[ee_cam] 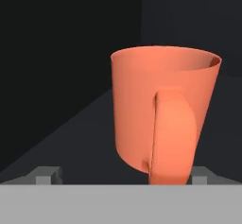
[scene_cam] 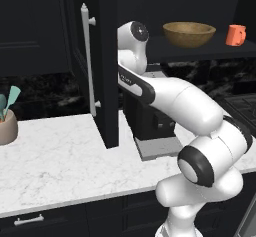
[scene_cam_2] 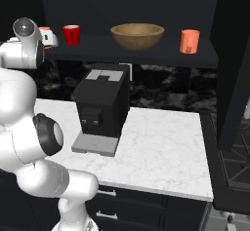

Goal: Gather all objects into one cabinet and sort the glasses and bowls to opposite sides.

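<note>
With the hand (ee_cam: pixel 121 176) open around the coral mug (ee_cam: pixel 163 119) on the cabinet shelf (scene_cam_2: pixel 146 52), placement appears finished; next, retract clear.

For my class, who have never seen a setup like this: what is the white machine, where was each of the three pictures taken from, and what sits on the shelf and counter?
The white machine is a jointed robot arm in a rendered kitchen. Two pictures come from cameras behind it, left and right; the third looks along its hand. On the black cabinet shelf stand a glossy red mug, a wide wooden bowl and an orange cup. The hand camera faces a coral-orange mug with its handle toward us; the open gripper holds nothing. On the white marble counter sit a black coffee machine and a beige utensil pot.
</note>
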Robot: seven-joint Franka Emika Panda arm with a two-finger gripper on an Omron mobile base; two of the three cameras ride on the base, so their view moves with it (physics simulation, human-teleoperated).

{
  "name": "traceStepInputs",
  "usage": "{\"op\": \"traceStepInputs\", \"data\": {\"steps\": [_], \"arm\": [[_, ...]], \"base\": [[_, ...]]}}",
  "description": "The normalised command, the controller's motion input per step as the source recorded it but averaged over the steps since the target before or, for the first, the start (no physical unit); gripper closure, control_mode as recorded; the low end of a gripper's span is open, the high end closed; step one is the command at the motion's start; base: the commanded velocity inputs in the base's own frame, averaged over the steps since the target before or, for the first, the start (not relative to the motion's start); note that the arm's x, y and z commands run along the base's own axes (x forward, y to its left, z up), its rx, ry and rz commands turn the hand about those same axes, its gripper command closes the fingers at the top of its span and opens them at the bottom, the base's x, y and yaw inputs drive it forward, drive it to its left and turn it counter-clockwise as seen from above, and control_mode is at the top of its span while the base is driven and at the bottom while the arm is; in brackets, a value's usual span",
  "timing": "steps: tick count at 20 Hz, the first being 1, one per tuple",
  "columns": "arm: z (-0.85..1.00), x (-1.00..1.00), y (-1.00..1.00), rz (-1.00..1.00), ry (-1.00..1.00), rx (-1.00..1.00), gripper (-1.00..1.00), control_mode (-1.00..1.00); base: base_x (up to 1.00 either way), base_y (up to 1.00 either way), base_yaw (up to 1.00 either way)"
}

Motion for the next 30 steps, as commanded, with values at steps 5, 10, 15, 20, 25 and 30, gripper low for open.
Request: {"op": "traceStepInputs", "data": {"steps": [5, 10, 15, 20, 25, 30], "arm": [[0.00, -0.01, -0.05, 0.00, 0.00, 0.00, -1.00, -1.00], [0.10, -0.49, -0.54, -0.07, 0.00, 0.00, -1.00, -1.00], [0.27, -0.71, -0.81, -0.14, 0.00, 0.00, -1.00, -1.00], [0.27, -0.46, -0.92, -0.17, 0.00, 0.00, -1.00, -1.00], [0.10, -0.21, -0.93, -0.21, 0.00, 0.00, -1.00, -1.00], [0.02, -0.02, -0.85, -0.25, 0.00, 0.00, -1.00, -1.00]], "base": [[0.00, 0.00, 0.00], [0.00, 0.00, 0.00], [0.00, 0.00, 0.00], [0.00, 0.00, 0.00], [0.00, 0.00, 0.00], [0.00, 0.00, 0.00]]}}
